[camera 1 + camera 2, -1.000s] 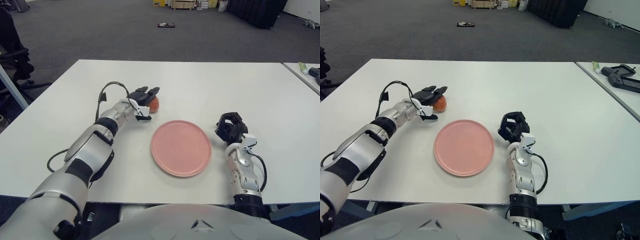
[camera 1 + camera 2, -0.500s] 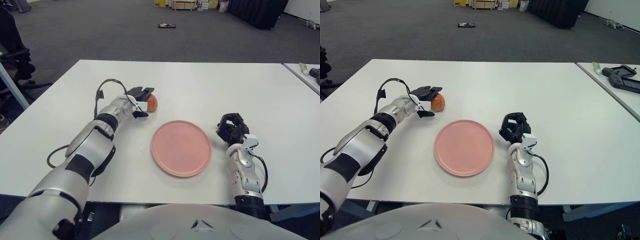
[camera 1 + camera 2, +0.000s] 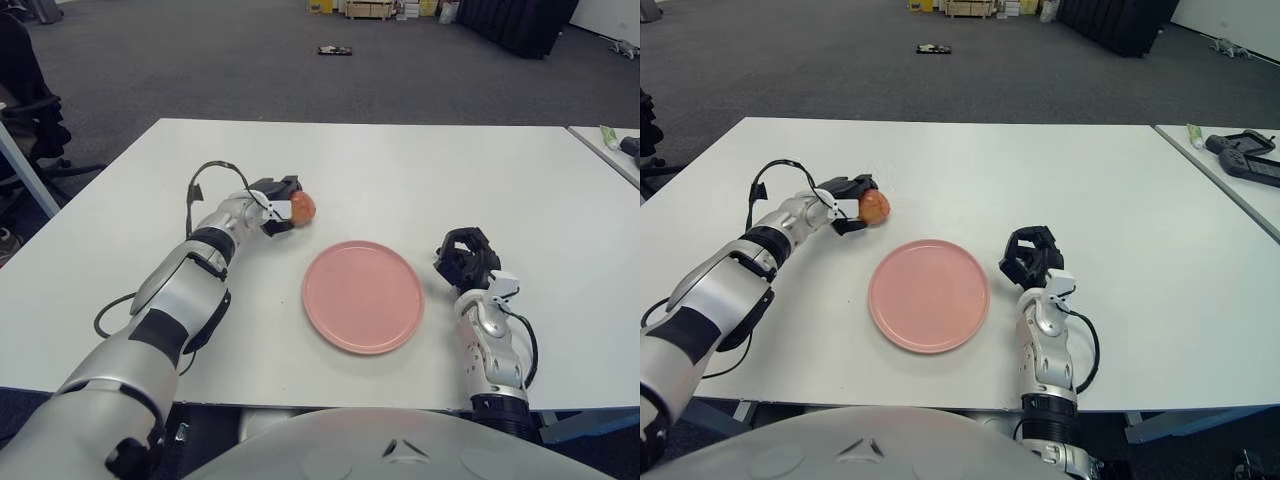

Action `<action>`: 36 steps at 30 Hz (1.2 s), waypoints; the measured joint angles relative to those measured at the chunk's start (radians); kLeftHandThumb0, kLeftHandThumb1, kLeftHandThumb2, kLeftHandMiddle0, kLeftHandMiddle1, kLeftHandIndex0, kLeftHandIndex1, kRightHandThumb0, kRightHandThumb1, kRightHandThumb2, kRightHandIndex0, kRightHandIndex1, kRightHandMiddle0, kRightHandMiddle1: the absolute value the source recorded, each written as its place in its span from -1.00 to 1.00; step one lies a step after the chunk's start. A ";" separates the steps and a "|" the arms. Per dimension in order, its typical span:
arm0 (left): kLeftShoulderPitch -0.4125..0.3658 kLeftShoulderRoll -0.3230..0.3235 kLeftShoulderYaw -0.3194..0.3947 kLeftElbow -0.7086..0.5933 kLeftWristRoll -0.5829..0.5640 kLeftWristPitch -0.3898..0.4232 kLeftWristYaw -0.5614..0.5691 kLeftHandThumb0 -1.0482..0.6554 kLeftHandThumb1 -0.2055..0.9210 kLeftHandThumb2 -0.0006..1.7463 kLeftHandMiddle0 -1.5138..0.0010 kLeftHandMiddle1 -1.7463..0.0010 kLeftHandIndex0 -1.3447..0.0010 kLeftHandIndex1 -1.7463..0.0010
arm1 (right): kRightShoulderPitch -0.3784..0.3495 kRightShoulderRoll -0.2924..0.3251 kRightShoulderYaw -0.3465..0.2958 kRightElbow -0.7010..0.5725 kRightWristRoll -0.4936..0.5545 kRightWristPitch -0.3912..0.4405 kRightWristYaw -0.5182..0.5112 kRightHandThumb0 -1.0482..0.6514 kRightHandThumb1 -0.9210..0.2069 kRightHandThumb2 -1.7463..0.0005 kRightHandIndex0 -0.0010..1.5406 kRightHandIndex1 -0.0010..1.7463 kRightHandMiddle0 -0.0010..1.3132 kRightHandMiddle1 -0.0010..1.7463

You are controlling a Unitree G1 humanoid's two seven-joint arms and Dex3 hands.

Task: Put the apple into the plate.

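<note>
Left eye view has the left hand at the upper left of centre, fingers wrapped on the apple, so the grab looks made or nearly made. Nothing is on the plate yet, so the lift, carry and drop are all left. The apple is small, round, orange-red, sitting on the table just up-left of the plate. The right hand is clenched on nothing, right of the plate.

On the desk, the plate lies near the front edge. The apple sits behind it to the left, with the left hand seemingly touching its left side. The right hand shows just right of the plate.
</note>
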 measured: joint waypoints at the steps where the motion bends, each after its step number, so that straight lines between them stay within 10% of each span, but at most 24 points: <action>1: 0.001 0.001 0.000 0.000 -0.002 -0.003 0.001 0.14 0.24 0.15 0.34 -0.62 0.39 -0.99 | 0.000 0.000 0.000 -0.001 0.000 0.000 0.000 -0.26 -0.27 -0.24 0.29 1.00 -0.30 1.00; 36: 0.046 -0.010 0.003 -0.005 -0.010 -0.077 0.128 0.23 -0.14 0.50 0.04 -0.78 0.38 -1.00 | 0.010 -0.001 0.003 -0.017 -0.001 0.009 -0.010 -0.26 -0.28 -0.23 0.26 1.00 -0.31 1.00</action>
